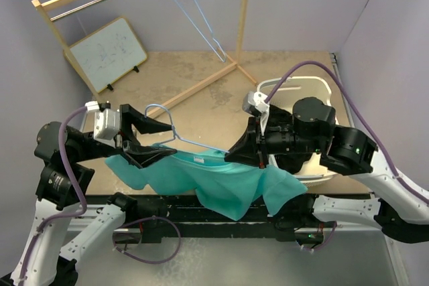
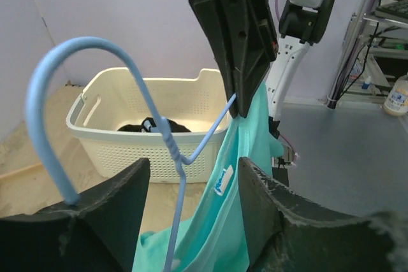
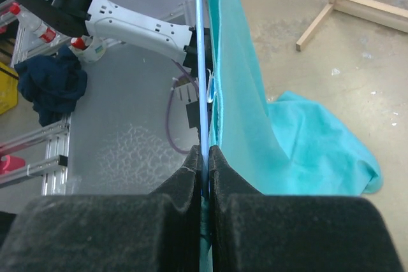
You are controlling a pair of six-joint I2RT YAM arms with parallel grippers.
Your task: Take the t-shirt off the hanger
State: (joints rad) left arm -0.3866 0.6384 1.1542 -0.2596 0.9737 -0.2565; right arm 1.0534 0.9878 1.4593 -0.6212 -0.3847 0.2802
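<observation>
One t-shirt (image 1: 221,179) drapes one blue hanger (image 1: 159,108), lower centre; a second hanger (image 1: 198,23) hangs upper centre. The right gripper (image 1: 232,155) is clamped on the blue hanger's wire; the left gripper (image 1: 169,140) has its jaws apart.

Bright, even light from above, soft across the surface (image 1: 201,78), with only faint shadows under the arms by its near edge. No harsh glare on the t-shirt (image 1: 221,179). Left wrist view: the fingers (image 2: 89,221) of the left gripper (image 2: 194,164) are dark, grainy and blurred, the hanger (image 2: 57,93) hook is soft, the basket (image 2: 127,151) sharper. Right wrist view: the right gripper (image 3: 204,151) is out of focus up close, and there's a mottled sheen on the metal sheet (image 3: 121,138).
</observation>
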